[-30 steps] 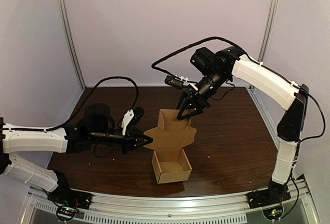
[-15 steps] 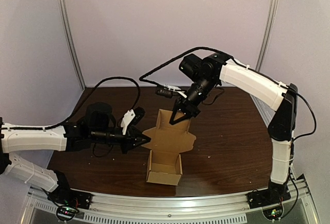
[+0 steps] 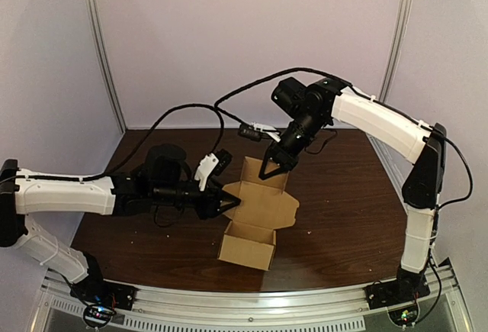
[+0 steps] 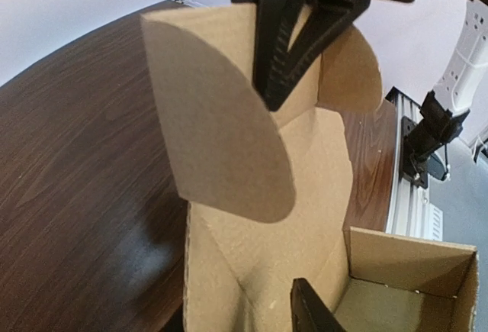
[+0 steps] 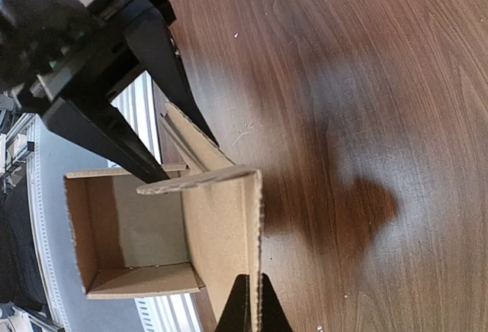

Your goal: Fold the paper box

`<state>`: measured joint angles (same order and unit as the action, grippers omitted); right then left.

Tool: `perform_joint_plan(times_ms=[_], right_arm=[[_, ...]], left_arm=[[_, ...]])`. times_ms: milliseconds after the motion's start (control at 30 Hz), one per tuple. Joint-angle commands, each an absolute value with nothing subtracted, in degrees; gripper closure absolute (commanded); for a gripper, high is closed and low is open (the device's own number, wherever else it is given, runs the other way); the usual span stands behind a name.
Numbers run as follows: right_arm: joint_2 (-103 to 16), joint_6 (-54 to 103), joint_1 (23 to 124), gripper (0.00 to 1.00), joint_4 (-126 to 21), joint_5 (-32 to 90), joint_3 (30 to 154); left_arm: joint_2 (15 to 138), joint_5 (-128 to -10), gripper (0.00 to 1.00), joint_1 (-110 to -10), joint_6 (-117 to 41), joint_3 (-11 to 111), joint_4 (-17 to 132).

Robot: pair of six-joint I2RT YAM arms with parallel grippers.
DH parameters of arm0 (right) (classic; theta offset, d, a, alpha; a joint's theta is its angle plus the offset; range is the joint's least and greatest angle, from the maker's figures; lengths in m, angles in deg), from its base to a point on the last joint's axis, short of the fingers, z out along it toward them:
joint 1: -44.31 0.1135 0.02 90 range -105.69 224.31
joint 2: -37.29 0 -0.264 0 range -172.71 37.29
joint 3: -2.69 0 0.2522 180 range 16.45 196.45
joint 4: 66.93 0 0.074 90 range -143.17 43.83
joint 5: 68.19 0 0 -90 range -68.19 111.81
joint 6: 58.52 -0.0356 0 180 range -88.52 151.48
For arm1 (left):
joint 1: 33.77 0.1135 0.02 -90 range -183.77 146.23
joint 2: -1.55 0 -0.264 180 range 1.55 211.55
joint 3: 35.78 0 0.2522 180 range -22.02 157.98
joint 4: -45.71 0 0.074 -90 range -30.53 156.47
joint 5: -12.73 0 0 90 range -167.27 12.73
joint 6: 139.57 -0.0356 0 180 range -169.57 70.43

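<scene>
The brown cardboard box stands near the table's front, its tray open upward and its lid panel raised behind it. My right gripper comes down from above and is shut on the lid's top edge, its fingertips pinching the cardboard. My left gripper reaches in from the left, open. Its fingers straddle the lid's left side by the rounded side flap. One finger shows inside the lid. Nothing is gripped by it.
The box stands on a dark wooden table. A metal rail runs along the near edge, and pale walls close the back and sides. A black cable hangs from the right arm above the box.
My left gripper has moved right, up to the lid's left side. The box has shifted and turned slightly on the table. My right gripper keeps its hold on the lid's top edge.
</scene>
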<state>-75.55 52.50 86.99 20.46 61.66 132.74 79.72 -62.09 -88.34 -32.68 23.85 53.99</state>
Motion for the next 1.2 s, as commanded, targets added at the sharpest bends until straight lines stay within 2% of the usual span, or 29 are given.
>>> perform_joint_plan(times_ms=[0, 133, 200, 267, 467, 633, 767, 1167], right_arm=[[-74.16, 53.55, 85.50, 1.00, 19.61, 60.40, 130.81], [-72.58, 59.22, 85.01, 1.00, 21.24, 63.33, 129.04], [-71.81, 62.39, 85.02, 1.00, 23.08, 66.17, 128.32], [-70.69, 63.87, 84.96, 1.00, 23.18, 68.55, 127.48], [-69.26, 67.18, 85.05, 1.00, 24.37, 73.96, 126.74], [-68.82, 66.94, 85.01, 1.00, 24.21, 73.68, 126.31], [-68.50, 63.63, 85.01, 1.00, 19.90, 69.65, 124.40], [-68.67, 61.10, 85.01, 1.00, 17.82, 69.96, 124.86]], left_arm=[[73.86, -67.73, 0.58, -89.21, -34.68, 26.79, 57.06], [66.68, -77.01, 0.47, -89.11, -38.24, 26.22, 66.52], [63.44, -82.57, 0.37, -88.88, -38.27, 24.02, 66.89], [62.65, -85.48, 0.33, -87.18, -36.11, 21.77, 66.21], [71.35, -80.86, 0.39, -84.31, -33.67, 21.57, 64.15], [77.23, -65.68, 0.46, -84.27, -36.36, 23.77, 60.09], [76.18, -58.62, 0.46, -84.31, -36.42, 22.00, 52.29], [79.85, -47.07, 0.46, -84.27, -33.76, 21.94, 46.05]])
